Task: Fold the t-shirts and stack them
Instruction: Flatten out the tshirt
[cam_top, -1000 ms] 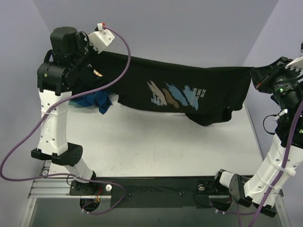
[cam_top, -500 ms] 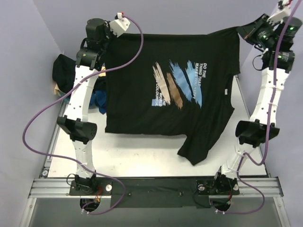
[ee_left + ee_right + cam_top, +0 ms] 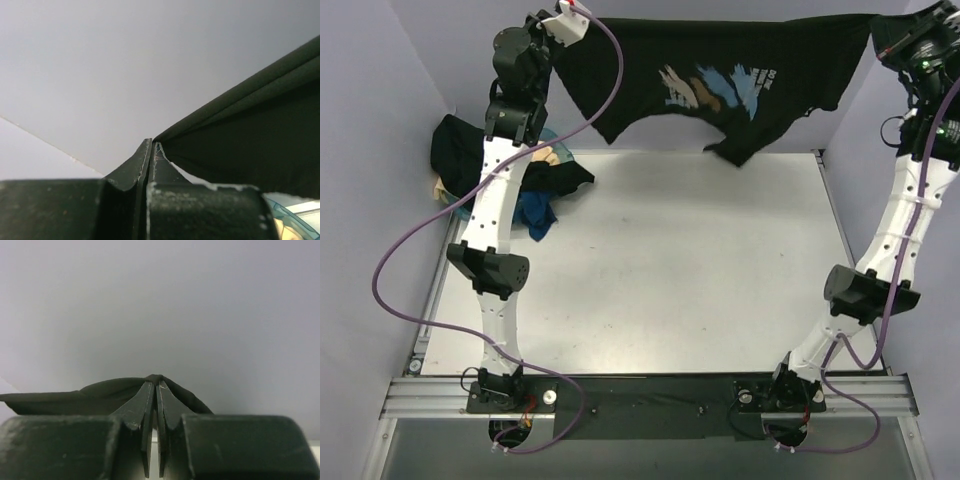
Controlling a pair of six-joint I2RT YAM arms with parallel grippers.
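A black t-shirt point(image 3: 720, 70) with a blue, tan and white print hangs stretched in the air along the far wall, above the table. My left gripper point(image 3: 556, 40) is shut on its left corner, and the left wrist view shows the fingertips point(image 3: 151, 143) pinched together with the taut black cloth point(image 3: 250, 140) running off to the right. My right gripper point(image 3: 882, 32) is shut on the opposite corner, where the black fabric point(image 3: 110, 392) bunches over the closed tips point(image 3: 156, 381). More t-shirts lie heaped at the far left: black point(image 3: 465, 150), blue point(image 3: 533, 215) and cream point(image 3: 556, 155).
The white table top point(image 3: 660, 270) stretches below the hanging shirt. Purple-grey walls point(image 3: 370, 150) close in the left, back and right sides. Both arms stand tall, with a purple cable point(image 3: 410, 250) looping off the left one.
Both arms have lifted and carried the printed shirt towards the back wall. Half a second ago it hung flat over the table; now it is stretched high at the far edge.
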